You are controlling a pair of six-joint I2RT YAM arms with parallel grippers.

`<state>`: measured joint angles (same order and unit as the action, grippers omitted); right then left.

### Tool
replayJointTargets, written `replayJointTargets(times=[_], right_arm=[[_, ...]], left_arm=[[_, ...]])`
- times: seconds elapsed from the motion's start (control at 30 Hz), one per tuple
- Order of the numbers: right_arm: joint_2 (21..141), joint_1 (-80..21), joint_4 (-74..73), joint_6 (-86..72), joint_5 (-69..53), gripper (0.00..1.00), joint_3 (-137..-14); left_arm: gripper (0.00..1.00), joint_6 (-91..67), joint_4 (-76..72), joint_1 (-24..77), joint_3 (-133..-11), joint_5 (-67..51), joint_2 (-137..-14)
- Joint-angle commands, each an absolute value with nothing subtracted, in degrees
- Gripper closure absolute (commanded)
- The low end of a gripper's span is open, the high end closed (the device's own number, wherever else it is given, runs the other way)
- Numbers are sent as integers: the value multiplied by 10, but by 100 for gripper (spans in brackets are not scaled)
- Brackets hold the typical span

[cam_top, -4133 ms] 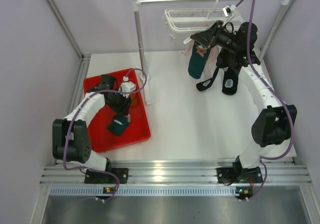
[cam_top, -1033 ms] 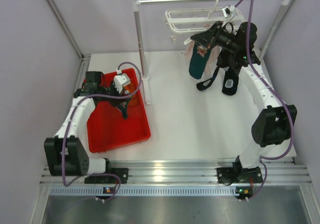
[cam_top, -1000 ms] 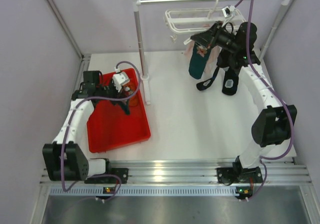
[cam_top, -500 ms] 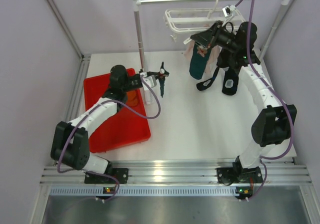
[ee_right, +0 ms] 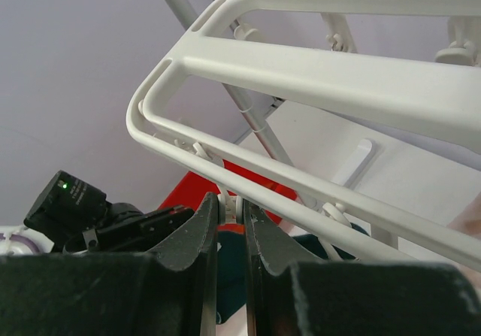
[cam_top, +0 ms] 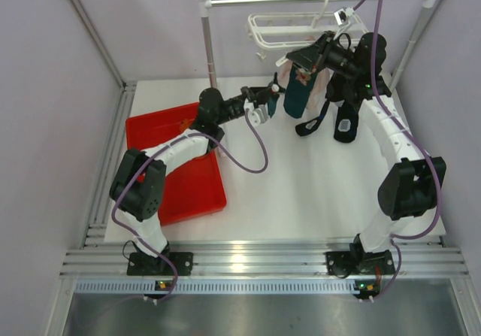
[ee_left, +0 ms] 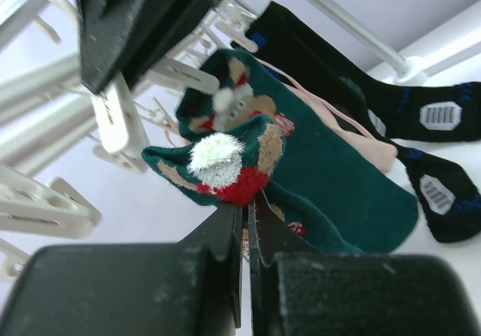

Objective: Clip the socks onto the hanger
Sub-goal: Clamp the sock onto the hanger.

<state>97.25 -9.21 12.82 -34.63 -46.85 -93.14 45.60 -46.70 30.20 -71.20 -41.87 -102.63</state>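
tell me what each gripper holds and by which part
Left gripper: dark teal fabric sock, pinched at its edge beside the red-and-white patch. Right gripper: small white plastic hanger clip, by its lower end.

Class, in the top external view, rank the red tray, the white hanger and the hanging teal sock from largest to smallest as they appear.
1. red tray, clearly the largest
2. white hanger, partly hidden on its right side
3. hanging teal sock, the smallest

teal patterned socks, white hanger, red tray
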Motion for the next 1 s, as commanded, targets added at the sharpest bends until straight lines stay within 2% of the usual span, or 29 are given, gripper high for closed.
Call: replayJointTargets(times=[0.0, 0.3, 0.67, 0.97], right_arm=[[978, -89, 163, -344, -474, 100, -962], [976, -89, 163, -347, -470, 100, -962], [969, -89, 145, -325, -451, 100, -963], [971, -91, 140, -314, -447, 100, -962]], left_arm=[[100, 477, -506, 314, -762, -408, -1031], [100, 504, -450, 323, -788, -374, -1043], [100, 596, -268, 331, -783, -268, -991], [100, 610, -268, 335, -802, -227, -992]])
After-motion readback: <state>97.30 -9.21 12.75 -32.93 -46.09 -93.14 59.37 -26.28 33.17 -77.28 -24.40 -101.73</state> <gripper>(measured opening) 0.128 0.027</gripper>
